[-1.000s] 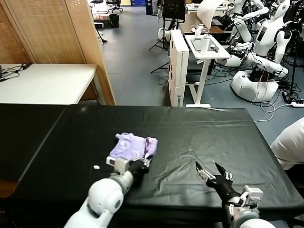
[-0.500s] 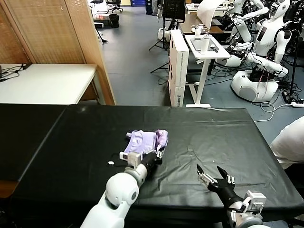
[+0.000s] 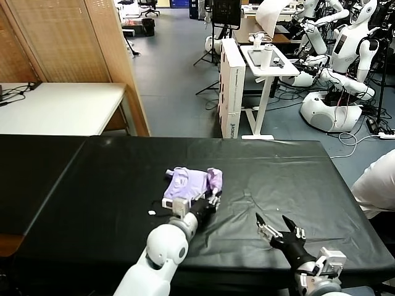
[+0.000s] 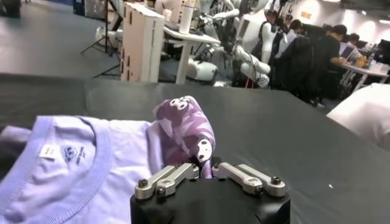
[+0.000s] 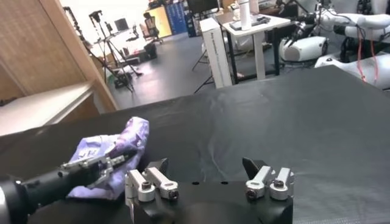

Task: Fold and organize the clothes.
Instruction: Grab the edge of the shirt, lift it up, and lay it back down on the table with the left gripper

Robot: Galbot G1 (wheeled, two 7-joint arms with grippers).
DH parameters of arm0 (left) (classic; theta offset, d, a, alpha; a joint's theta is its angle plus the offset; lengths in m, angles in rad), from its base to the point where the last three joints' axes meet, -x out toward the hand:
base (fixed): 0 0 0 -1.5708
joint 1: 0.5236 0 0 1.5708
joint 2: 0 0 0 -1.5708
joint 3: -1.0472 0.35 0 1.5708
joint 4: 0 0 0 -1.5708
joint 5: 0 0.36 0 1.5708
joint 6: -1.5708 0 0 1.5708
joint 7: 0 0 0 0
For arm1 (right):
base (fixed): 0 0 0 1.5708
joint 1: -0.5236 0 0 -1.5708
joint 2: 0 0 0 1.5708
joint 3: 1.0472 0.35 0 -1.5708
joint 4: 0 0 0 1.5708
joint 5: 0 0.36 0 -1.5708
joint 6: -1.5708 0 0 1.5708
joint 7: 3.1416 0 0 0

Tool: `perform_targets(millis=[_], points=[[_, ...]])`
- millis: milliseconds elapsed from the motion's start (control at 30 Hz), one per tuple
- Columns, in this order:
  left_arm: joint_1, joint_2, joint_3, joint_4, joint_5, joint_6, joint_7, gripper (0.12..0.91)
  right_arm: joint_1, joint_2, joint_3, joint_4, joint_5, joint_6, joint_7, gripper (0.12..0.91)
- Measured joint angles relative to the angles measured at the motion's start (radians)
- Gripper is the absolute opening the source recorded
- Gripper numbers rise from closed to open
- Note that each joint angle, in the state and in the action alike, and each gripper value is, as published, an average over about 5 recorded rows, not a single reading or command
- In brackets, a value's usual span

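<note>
- Head view: your shirt [image 3: 191,180] lies bunched near the middle of the black table [image 3: 296,172], its printed part rolled up on the right-hand side. The left gripper [image 3: 208,200] sits at the shirt's near edge, at that printed roll. The right gripper [image 3: 276,226] hovers well apart over bare cloth, jaws spread wide and empty.
- Against the earlier frames, shirt and left gripper have travelled together to the right and a little farther from you; the right arm has barely shifted.
- Left wrist view: the collar and label lie flat beside the gripper [image 4: 207,173], and the printed fold [image 4: 183,128] rises right at its tips. The jaws look narrowly parted around that fold; you cannot tell whether they still pinch it.
- Right wrist view: the right gripper's [image 5: 207,173] open jaws frame empty table, the shirt [image 5: 116,152] off near the left arm.
- Handling: expect thin, light, limp fabric that drags and bunches. Take it at the ribbed collar or a hem, which give you firmer edges.
</note>
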Motion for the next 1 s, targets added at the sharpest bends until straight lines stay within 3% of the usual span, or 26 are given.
perform_targets(millis=[133, 233, 400, 567, 733, 1000], points=[[-0.001, -0.008, -0.002, -0.007, -0.040, -0.028, -0.002, 0.805, 0.001, -0.004, 0.000, 0.000, -0.003, 0.003, -0.009, 0.907], [0.005, -0.008, -0.010, -0.022, -0.082, -0.079, 0.008, 0.891, 0.006, -0.011, -0.003, -0.006, -0.029, 0.024, -0.044, 0.907], [0.026, 0.009, -0.037, -0.069, -0.053, -0.136, 0.032, 0.906, 0.030, -0.034, -0.017, -0.032, -0.112, 0.094, -0.133, 0.907], [0.060, 0.064, -0.086, -0.130, 0.070, -0.113, 0.048, 0.907, 0.080, -0.068, -0.040, -0.075, -0.149, 0.151, -0.194, 0.907], [0.113, 0.153, -0.152, -0.171, 0.195, -0.096, 0.070, 0.907, 0.160, -0.095, -0.084, -0.157, -0.231, 0.210, -0.219, 0.907], [0.192, 0.246, -0.240, -0.148, 0.387, -0.144, 0.095, 0.907, 0.298, -0.102, -0.201, -0.320, -0.368, 0.242, -0.234, 0.907]])
